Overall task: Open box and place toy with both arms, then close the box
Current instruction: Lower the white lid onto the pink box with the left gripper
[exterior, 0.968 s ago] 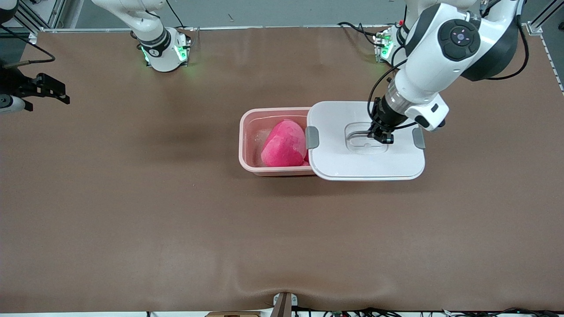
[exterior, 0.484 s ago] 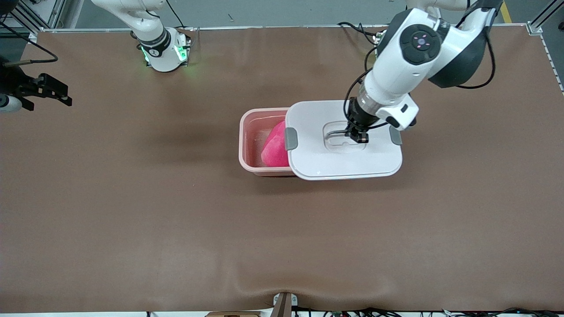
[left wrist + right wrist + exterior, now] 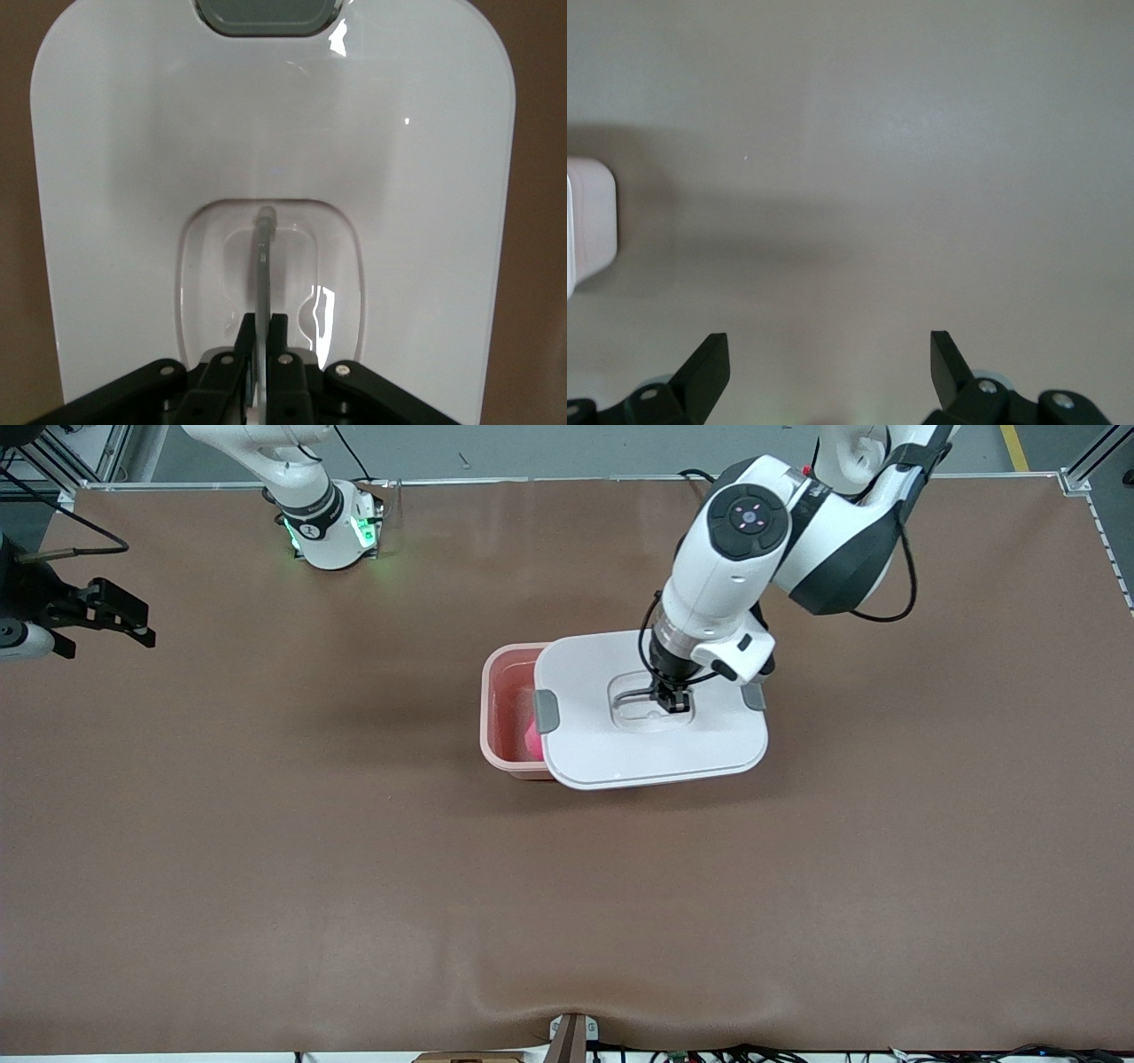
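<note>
Over the box (image 3: 507,717), in the front view, the left gripper (image 3: 671,700) is holding the white lid (image 3: 651,753) by its recessed handle (image 3: 638,693), fingers clenched on the thin bar. The lid is covering most of the pink tub, leaving a strip at the right arm's end uncovered, where a sliver of the toy (image 3: 533,737) is showing inside. So, judging by this, the opening and the placing are looking done, and the closing is under way: the lid is not yet lining up with the tub, and its grey latches (image 3: 546,710) are not yet seated. The right gripper (image 3: 106,615) is waiting well apart from the box, at the right arm's end of the table, jaws spread and empty.

From the left wrist, the fingers (image 3: 282,354) are pinching the handle bar (image 3: 263,266) in the lid's central recess (image 3: 337,266); a grey latch (image 3: 261,13) is sitting at the lid's edge.

From the right wrist, the spread fingertips (image 3: 709,365) are hanging over bare table (image 3: 921,177), gripping nothing.
</note>
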Action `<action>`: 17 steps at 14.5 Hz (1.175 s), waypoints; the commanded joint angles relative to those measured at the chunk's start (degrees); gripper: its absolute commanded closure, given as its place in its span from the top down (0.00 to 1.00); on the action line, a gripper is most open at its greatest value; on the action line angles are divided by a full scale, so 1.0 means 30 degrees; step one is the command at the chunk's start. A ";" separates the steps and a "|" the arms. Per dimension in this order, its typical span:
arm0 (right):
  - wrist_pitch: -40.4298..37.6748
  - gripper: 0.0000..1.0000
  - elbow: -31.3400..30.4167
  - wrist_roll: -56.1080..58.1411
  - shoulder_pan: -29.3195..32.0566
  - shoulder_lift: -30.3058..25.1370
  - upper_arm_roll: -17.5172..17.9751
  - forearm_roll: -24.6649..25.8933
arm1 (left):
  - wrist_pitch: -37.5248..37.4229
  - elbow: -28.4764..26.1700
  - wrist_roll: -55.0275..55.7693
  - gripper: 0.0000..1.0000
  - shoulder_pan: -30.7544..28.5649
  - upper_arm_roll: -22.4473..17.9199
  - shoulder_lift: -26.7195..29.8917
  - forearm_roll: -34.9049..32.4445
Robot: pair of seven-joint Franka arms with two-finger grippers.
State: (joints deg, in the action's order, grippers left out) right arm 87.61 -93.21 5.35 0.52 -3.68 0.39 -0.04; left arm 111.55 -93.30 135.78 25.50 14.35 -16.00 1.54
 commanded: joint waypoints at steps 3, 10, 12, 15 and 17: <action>-0.0405 1.00 0.0981 -0.1168 0.0002 0.0552 -0.0131 -0.0338 | 0.0141 0.1043 0.1232 0.00 0.1022 0.0020 -0.1433 -0.0397; -0.0523 1.00 0.1362 -0.0905 -0.0027 0.0728 -0.0219 -0.0338 | 0.1137 0.1043 0.1936 0.00 0.2161 -0.0009 -0.2282 -0.0397; -0.0552 1.00 0.1420 -0.0905 0.0031 0.0990 -0.0277 -0.0396 | 0.1516 0.1043 0.1907 0.00 0.2311 -0.0010 -0.2576 -0.0659; -0.0611 1.00 0.1449 -0.0905 0.0002 0.1079 -0.0717 -0.0747 | 0.1840 0.1072 0.1936 0.00 0.2779 -0.0038 -0.3044 -0.0778; -0.0611 1.00 0.1420 -0.0993 0.0061 0.1109 -0.0775 -0.1069 | 0.2220 0.1130 0.2315 0.00 0.2955 -0.0038 -0.3249 -0.0866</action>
State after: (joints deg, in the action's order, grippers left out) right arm 86.93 -90.66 2.97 0.52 -1.10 -1.62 -1.30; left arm 117.48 -91.67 140.73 33.56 14.40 -24.53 0.63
